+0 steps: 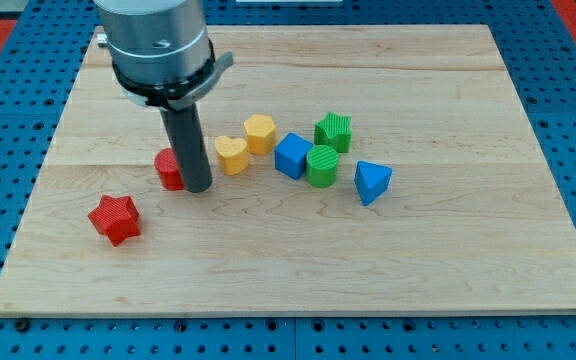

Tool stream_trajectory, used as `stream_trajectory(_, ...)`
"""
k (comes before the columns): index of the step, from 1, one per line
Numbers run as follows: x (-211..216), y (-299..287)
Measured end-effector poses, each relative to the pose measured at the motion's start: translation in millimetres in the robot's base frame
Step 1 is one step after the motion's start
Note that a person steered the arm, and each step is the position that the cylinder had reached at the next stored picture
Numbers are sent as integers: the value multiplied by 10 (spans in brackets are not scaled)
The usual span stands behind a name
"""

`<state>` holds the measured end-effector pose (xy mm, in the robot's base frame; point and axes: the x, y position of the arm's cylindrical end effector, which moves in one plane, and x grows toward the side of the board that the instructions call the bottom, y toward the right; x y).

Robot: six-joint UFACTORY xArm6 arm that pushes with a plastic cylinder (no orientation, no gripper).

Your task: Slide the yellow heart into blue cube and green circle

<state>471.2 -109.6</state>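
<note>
The yellow heart [231,155] lies near the board's middle. To its right sits the blue cube [292,155], touching the green circle [322,165] on its right. My tip [198,186] rests on the board just left of the yellow heart, a small gap apart, and partly hides a red block [170,168] on its left.
A yellow hexagon-like block [260,132] sits just up-right of the heart. A green star [334,131] is above the green circle. A blue triangle [372,182] lies to the right. A red star [115,219] lies at lower left. The wooden board [418,260] sits on a blue pegboard.
</note>
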Motion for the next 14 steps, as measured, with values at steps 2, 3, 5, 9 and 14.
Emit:
stream_trajectory(2,-447,-182)
stream_trajectory(3,-778,33)
stream_trajectory(5,-591,92)
stream_trajectory(9,22,-1)
stream_trajectory(14,-8,416)
